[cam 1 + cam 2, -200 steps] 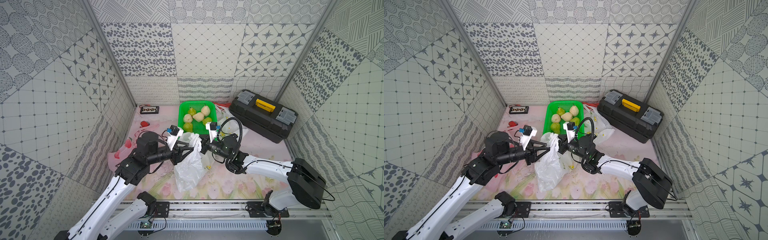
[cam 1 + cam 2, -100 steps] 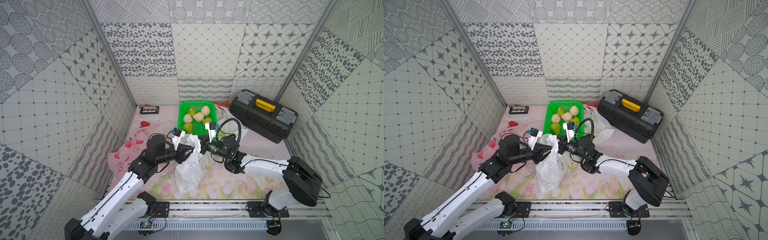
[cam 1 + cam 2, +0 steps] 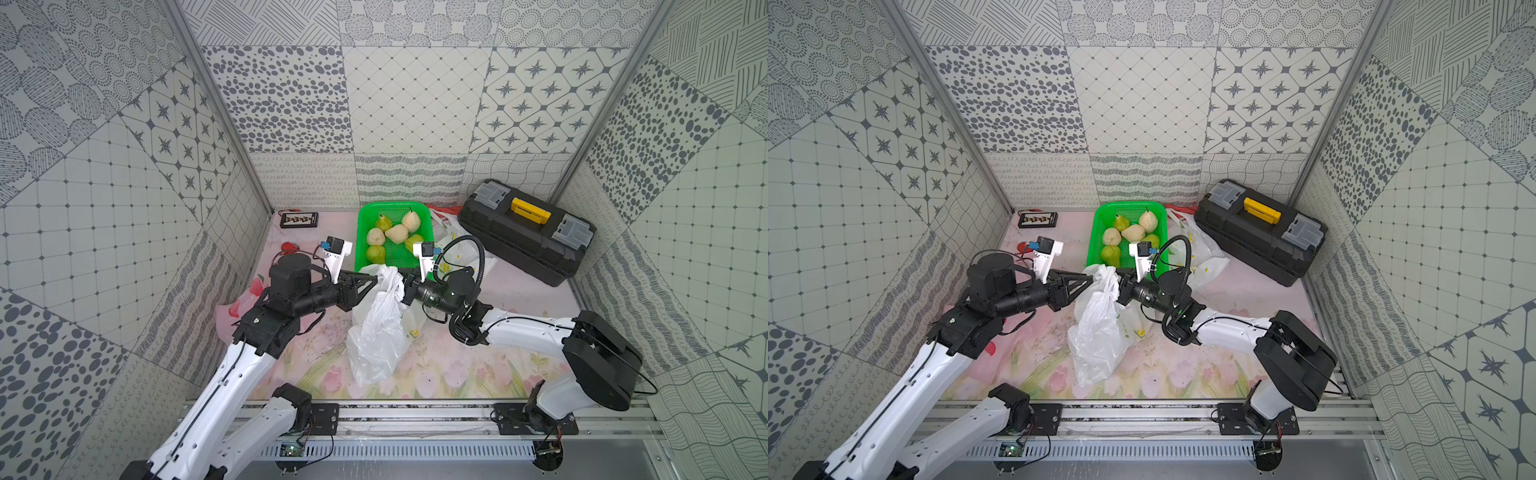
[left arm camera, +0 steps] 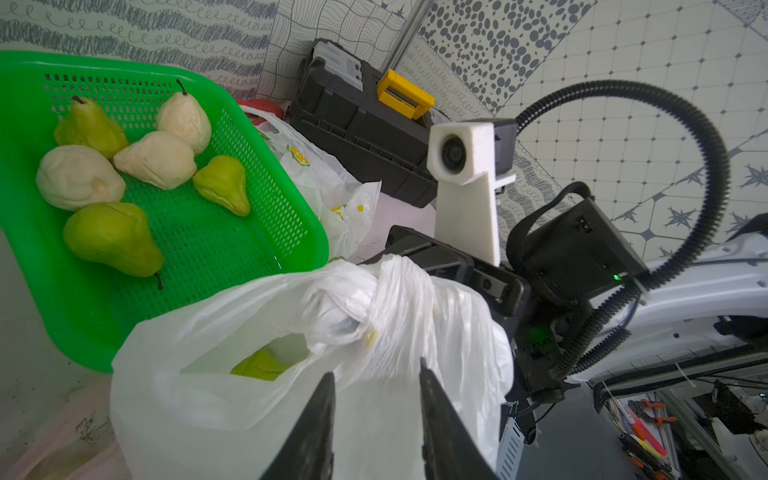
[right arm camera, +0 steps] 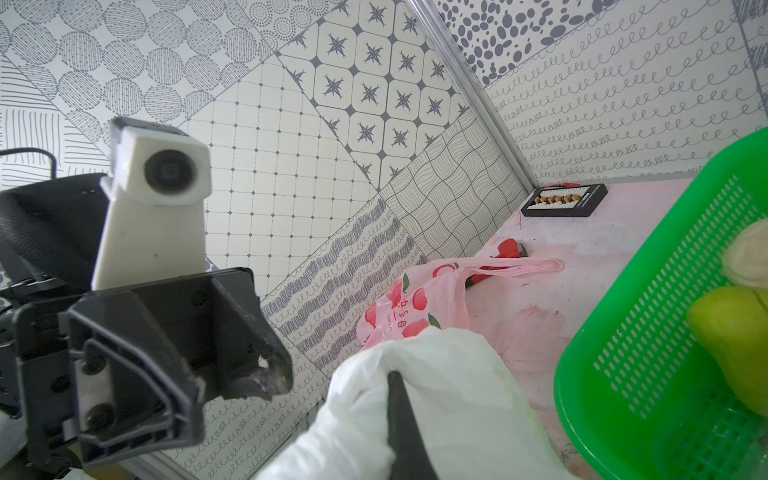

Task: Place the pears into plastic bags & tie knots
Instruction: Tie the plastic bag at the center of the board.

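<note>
Since half a second ago the left arm has drawn back toward its own side, so its wrist sits farther from the white bag. The right arm has barely shifted.

The left arm rises from the near rail, bends at the elbow and runs level toward the bag's gathered top. The left gripper has its jaws partly apart with a clear gap between them and its tips at the twisted plastic. Whether they touch it I cannot tell.

The right arm is folded at the near right, with its forearm low over the floral mat and its wrist aimed at the same spot from the opposite side. The right gripper is clamped on the bag's bunched top. The bag reaches down to the mat, mid-table, just in front of the green basket.

Six pears lie in the basket, three yellow-green and three pale cream. One more green pear shows through the mouth of the held bag.

Three bags are in view:
- the held white one
- a second white bag with lemon prints, between the basket and the toolbox
- a pink bag with strawberry prints, lying flat on the left side

One black toolbox with a yellow handle stands at the back right.
</note>
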Controlling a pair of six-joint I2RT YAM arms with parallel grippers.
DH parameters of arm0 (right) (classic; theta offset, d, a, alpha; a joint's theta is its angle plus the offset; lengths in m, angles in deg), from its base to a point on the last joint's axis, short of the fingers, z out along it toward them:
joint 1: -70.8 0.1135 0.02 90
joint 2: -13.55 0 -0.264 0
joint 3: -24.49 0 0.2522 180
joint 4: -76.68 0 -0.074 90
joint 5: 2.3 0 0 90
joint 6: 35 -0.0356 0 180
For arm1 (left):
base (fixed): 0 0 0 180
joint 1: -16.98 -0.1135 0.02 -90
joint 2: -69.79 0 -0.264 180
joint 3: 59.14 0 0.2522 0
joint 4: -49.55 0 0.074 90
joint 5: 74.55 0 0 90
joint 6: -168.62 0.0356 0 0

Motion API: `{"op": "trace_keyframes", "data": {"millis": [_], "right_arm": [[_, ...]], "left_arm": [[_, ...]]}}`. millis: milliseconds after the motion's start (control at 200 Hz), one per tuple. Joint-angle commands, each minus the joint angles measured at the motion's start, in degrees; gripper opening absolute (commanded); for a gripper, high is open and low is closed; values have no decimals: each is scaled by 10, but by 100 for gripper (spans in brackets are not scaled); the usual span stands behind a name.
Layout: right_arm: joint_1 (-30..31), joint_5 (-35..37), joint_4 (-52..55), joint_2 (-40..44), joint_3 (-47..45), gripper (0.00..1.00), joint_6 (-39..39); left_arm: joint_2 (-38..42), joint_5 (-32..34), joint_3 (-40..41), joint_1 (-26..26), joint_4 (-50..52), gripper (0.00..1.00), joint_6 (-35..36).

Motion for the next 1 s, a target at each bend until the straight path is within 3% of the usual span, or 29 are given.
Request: {"op": "trace_keyframes", "data": {"millis": [0,185,360,535,620,680,840,996], "right_arm": [[-2,-9,-42,0,3,0,-6],[-2,-24,-41,-3,5,0,-14],[-2,-31,-47,-6,5,0,-24],[-2,-37,-50,-8,4,0,-28],[-2,-46,-50,-12,8,0,-31],[-2,-49,-50,-15,9,0,-33],[-1,-46,-50,-18,10,0,-40],[-2,-29,-45,-13,5,0,-52]], "left_arm": [[-40,-75,-3,-5,-26,44,-55],[-63,-78,-1,-5,-48,45,-64],[-80,-80,6,-7,-68,24,-74],[-80,-76,6,-17,-62,24,-69],[-81,-76,6,-18,-64,38,-70],[-83,-76,5,-18,-64,39,-66],[-90,-93,-1,-19,-62,12,-57],[-83,-84,-2,-22,-49,0,-44]]}}
